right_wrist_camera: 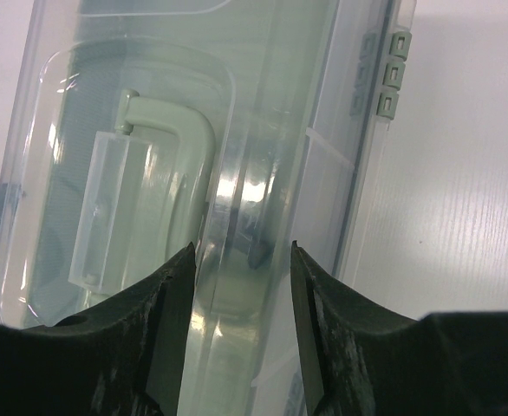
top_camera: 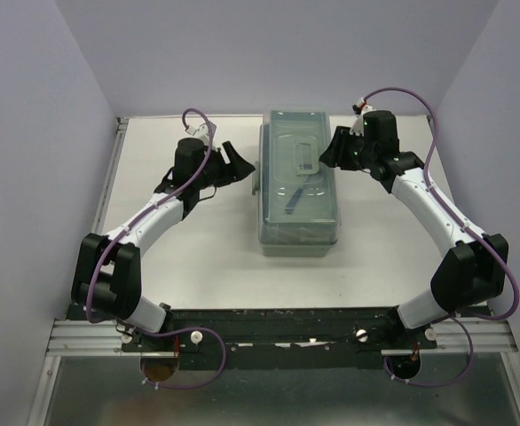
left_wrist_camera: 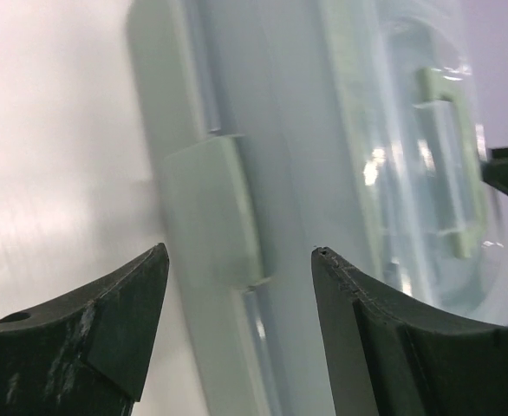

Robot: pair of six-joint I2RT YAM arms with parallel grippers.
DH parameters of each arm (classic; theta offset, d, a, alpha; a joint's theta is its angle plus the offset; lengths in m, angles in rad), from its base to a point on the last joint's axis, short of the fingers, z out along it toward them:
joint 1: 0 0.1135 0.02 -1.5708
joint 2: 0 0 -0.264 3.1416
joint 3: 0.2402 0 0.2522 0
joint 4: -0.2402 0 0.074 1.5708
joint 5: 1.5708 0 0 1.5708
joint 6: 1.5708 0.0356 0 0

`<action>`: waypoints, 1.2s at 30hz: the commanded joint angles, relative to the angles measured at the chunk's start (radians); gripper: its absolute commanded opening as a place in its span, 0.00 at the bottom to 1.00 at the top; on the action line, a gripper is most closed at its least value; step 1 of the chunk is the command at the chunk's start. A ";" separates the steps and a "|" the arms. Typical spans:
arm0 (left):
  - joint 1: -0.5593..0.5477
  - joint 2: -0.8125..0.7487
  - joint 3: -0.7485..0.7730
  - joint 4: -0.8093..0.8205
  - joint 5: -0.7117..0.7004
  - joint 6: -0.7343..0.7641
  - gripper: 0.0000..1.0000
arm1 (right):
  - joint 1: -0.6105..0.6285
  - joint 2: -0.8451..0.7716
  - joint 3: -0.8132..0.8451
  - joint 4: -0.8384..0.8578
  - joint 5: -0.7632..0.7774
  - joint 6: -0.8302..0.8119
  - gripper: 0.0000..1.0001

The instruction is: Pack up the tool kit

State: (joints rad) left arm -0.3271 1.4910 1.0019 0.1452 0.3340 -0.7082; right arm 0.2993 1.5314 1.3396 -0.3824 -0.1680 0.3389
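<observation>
The grey-green toolbox [top_camera: 298, 182] stands shut in the middle of the table, its translucent lid down and its top handle [right_wrist_camera: 163, 130] folded flat. A dark elongated tool [top_camera: 297, 191] shows dimly through the lid; the other tools are not visible. My left gripper [top_camera: 242, 164] is open at the box's left side, its jaws [left_wrist_camera: 241, 250] on either side of a side latch [left_wrist_camera: 211, 212] without touching it. My right gripper [top_camera: 331, 149] is clamped at the box's right side, its jaws [right_wrist_camera: 241, 246] astride the lid's rim ridge [right_wrist_camera: 237, 199].
The white table [top_camera: 189, 257] is walled by a pale enclosure. A metal rail [top_camera: 109, 177] runs along the left edge. Small grey-green hinge tabs [right_wrist_camera: 395, 74] sit on the lid's edge. Both arms curve in from the near corners.
</observation>
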 commanded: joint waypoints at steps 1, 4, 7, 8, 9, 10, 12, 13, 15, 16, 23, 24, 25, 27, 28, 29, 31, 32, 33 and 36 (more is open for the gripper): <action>0.037 0.064 0.035 -0.144 -0.047 0.013 0.76 | 0.026 0.032 -0.036 -0.061 -0.044 -0.006 0.54; 0.046 0.077 0.034 -0.176 -0.088 0.024 0.76 | 0.026 0.030 -0.039 -0.059 -0.039 -0.008 0.54; 0.051 0.110 0.050 -0.190 -0.099 0.038 0.76 | 0.024 0.027 -0.040 -0.059 -0.036 -0.009 0.54; 0.051 0.127 0.063 -0.206 -0.098 0.044 0.76 | 0.024 0.026 -0.040 -0.061 -0.036 -0.009 0.54; 0.051 0.146 0.073 -0.214 -0.098 0.047 0.76 | 0.026 0.026 -0.040 -0.061 -0.033 -0.011 0.54; 0.051 0.161 0.081 -0.216 -0.090 0.047 0.76 | 0.026 0.026 -0.042 -0.059 -0.034 -0.011 0.54; 0.049 0.193 0.093 -0.216 -0.073 0.047 0.76 | 0.026 0.026 -0.042 -0.061 -0.034 -0.012 0.54; 0.048 0.212 0.104 -0.222 -0.063 0.049 0.76 | 0.026 0.026 -0.043 -0.061 -0.034 -0.011 0.54; 0.045 0.241 0.119 -0.228 -0.053 0.053 0.76 | 0.024 0.027 -0.043 -0.059 -0.034 -0.012 0.54; 0.042 0.255 0.129 -0.228 -0.052 0.056 0.76 | 0.026 0.027 -0.043 -0.059 -0.036 -0.011 0.54; 0.007 0.314 0.191 -0.230 -0.030 0.072 0.76 | 0.026 0.026 -0.045 -0.058 -0.038 -0.009 0.54; 0.002 0.318 0.199 -0.222 -0.027 0.072 0.76 | 0.026 0.027 -0.045 -0.058 -0.036 -0.008 0.54; -0.009 0.321 0.207 -0.223 -0.027 0.073 0.76 | 0.026 0.027 -0.045 -0.056 -0.036 -0.009 0.54; -0.023 0.331 0.231 -0.233 -0.030 0.076 0.76 | 0.026 0.029 -0.043 -0.058 -0.039 -0.009 0.54; -0.027 0.336 0.244 -0.236 -0.029 0.079 0.75 | 0.026 0.029 -0.043 -0.056 -0.038 -0.009 0.54; -0.033 0.344 0.254 -0.243 -0.029 0.082 0.75 | 0.026 0.029 -0.043 -0.058 -0.039 -0.009 0.54; -0.043 0.353 0.265 -0.246 -0.029 0.082 0.75 | 0.026 0.030 -0.043 -0.058 -0.039 -0.011 0.54; -0.046 0.353 0.267 -0.246 -0.026 0.084 0.75 | 0.026 0.030 -0.045 -0.056 -0.039 -0.009 0.54; -0.052 0.356 0.270 -0.243 -0.024 0.084 0.75 | 0.024 0.030 -0.045 -0.058 -0.038 -0.011 0.54; -0.066 0.359 0.276 -0.230 -0.012 0.088 0.75 | 0.026 0.033 -0.046 -0.055 -0.041 -0.009 0.54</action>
State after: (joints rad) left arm -0.3325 1.8431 1.2350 -0.1345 0.2424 -0.6136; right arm 0.2993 1.5314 1.3365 -0.3786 -0.1680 0.3389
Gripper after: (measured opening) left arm 0.752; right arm 0.543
